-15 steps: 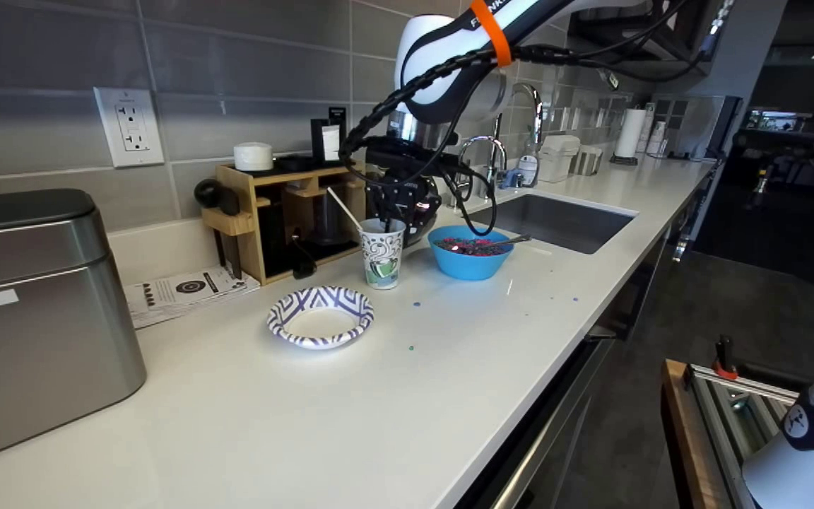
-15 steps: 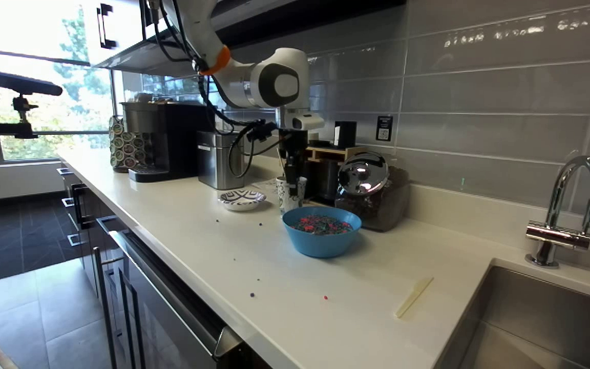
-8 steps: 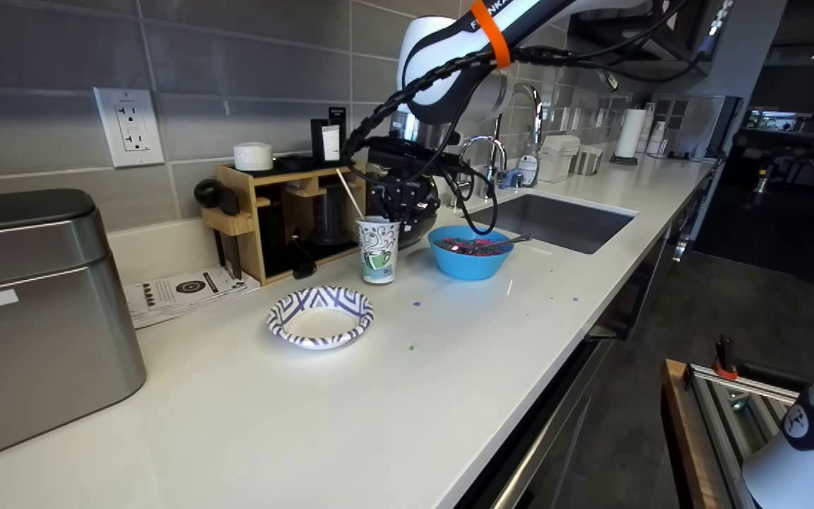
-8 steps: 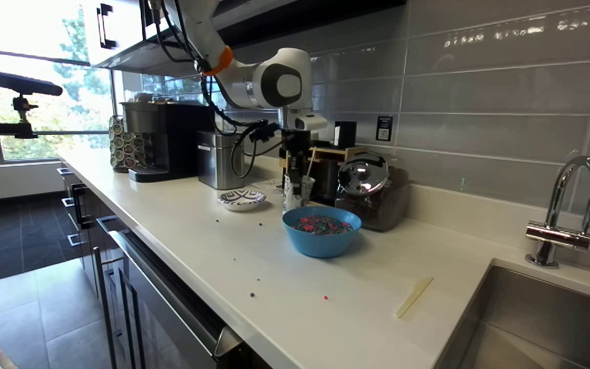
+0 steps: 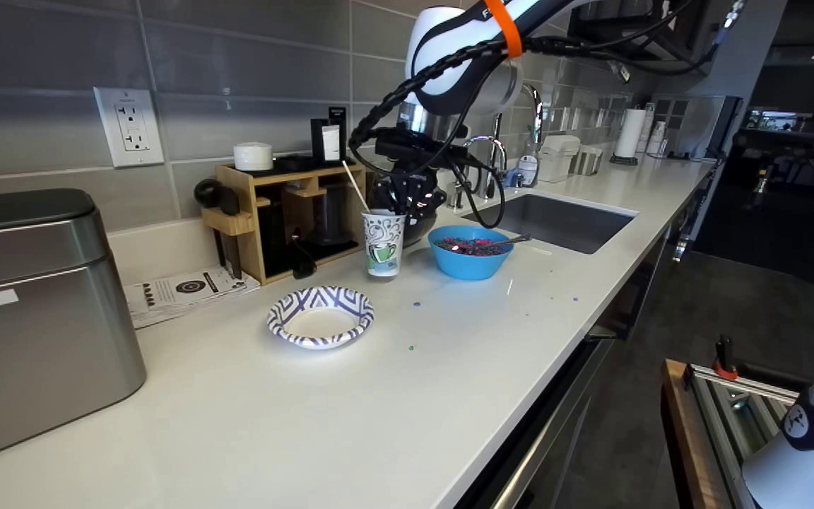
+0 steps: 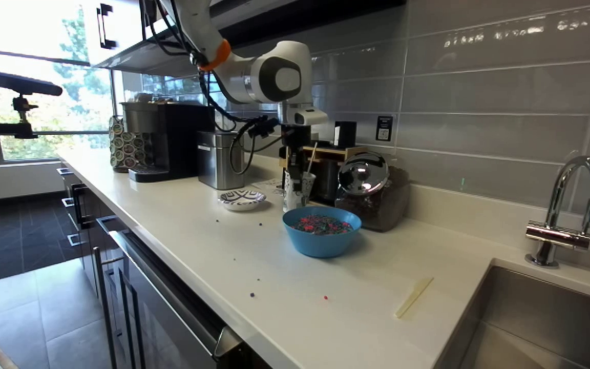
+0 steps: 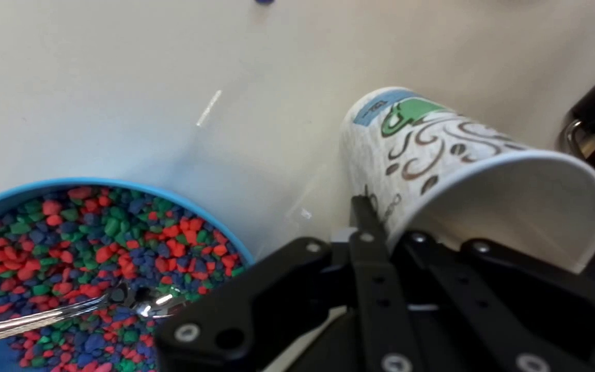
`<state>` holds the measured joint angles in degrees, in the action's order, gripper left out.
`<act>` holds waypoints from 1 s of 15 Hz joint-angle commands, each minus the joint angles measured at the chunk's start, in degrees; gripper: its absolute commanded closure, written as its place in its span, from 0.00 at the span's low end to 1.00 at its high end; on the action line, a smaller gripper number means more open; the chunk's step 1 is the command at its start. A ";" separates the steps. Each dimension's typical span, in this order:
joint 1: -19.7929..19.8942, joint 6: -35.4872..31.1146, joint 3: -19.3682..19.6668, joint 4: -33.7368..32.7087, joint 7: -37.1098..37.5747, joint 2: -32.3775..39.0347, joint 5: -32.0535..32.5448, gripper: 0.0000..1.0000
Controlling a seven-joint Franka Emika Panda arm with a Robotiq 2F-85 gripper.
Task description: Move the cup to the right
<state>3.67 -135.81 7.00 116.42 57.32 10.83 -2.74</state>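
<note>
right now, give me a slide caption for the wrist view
Pincer gripping the cup by its wall, beside a bowl of red, green and blue bits.

The wrist view crops the bowl (image 7: 91, 182) and utensil (image 7: 73, 309); small print on the cup (image 7: 432, 147) is too blurred to read, and the cup hides one tip of the gripper (image 7: 386, 213). In an exterior view the sink (image 6: 546, 300) is cropped and the bowl covers part of the cup's base; in an exterior view the stick (image 5: 355, 185) ends out of sight
</note>
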 commanded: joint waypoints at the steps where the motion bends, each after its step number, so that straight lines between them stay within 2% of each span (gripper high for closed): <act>1: -0.53 -1.22 0.58 7.25 1.82 -7.24 0.87 1.00; 4: -0.07 -1.66 0.11 12.10 2.78 -12.45 0.98 1.00; 8: 0.82 0.61 -1.14 18.16 8.38 -20.69 2.06 1.00; 15: 7.46 3.32 -5.61 25.67 30.38 -31.44 9.85 1.00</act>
<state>7.48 -134.41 3.59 138.13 78.96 -15.47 3.66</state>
